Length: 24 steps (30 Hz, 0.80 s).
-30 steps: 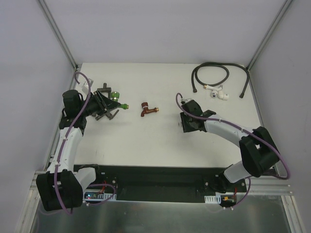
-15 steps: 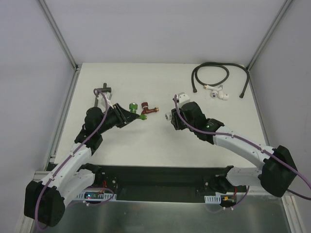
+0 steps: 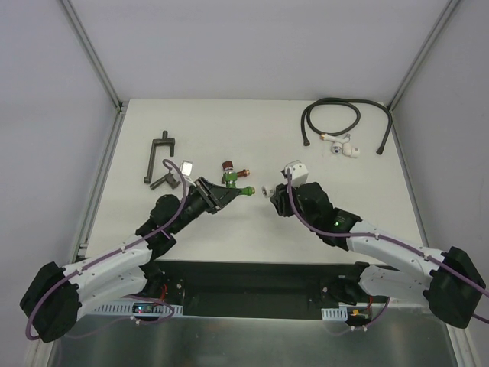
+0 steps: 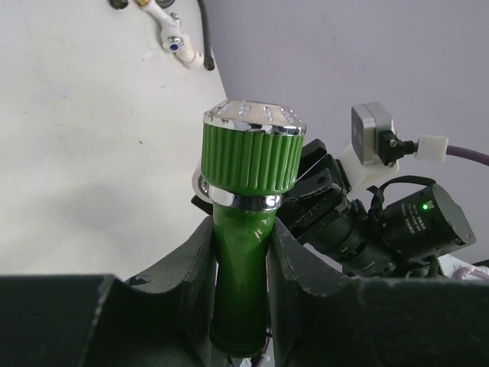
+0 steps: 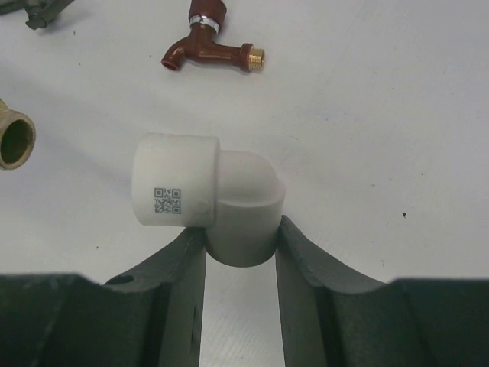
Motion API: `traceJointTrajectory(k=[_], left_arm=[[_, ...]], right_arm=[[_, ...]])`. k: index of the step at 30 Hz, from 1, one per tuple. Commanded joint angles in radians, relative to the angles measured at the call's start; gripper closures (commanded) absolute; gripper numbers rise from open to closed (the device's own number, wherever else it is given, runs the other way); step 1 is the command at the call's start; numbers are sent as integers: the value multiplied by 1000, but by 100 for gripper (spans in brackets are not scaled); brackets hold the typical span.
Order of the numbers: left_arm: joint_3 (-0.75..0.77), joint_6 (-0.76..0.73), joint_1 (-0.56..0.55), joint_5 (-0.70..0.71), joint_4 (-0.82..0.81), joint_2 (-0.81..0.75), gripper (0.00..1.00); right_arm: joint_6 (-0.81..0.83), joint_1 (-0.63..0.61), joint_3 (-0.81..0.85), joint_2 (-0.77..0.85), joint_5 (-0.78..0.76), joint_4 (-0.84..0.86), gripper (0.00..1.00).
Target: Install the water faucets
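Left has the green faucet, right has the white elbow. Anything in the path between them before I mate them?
Nothing visible. From above, only bare table shows between the green faucet and the white elbow. The red faucet lies on the table just past that line, on the far side.

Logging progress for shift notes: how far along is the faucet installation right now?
Nothing looks installed yet. In hand: the left gripper is shut on the green faucet, the right gripper on the white elbow fitting, the two parts facing each other with a gap between. Left: joining them, and the red faucet, lying loose on the table.
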State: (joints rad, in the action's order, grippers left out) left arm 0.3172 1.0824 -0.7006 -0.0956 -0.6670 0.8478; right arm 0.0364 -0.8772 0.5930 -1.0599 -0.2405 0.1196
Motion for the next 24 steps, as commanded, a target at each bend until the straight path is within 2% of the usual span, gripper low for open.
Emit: traceJointTrajectory(k=[1, 9, 24], left_arm=[[5, 5, -63, 146, -205, 42, 100], [32, -10, -108, 168, -379, 197, 100], [118, -3, -151, 126, -528, 396, 100]], right_arm=[[-58, -6, -13, 54, -83, 107, 98], [-127, -6, 24, 58, -126, 17, 98], [-150, -6, 14, 101, -120, 5, 98]])
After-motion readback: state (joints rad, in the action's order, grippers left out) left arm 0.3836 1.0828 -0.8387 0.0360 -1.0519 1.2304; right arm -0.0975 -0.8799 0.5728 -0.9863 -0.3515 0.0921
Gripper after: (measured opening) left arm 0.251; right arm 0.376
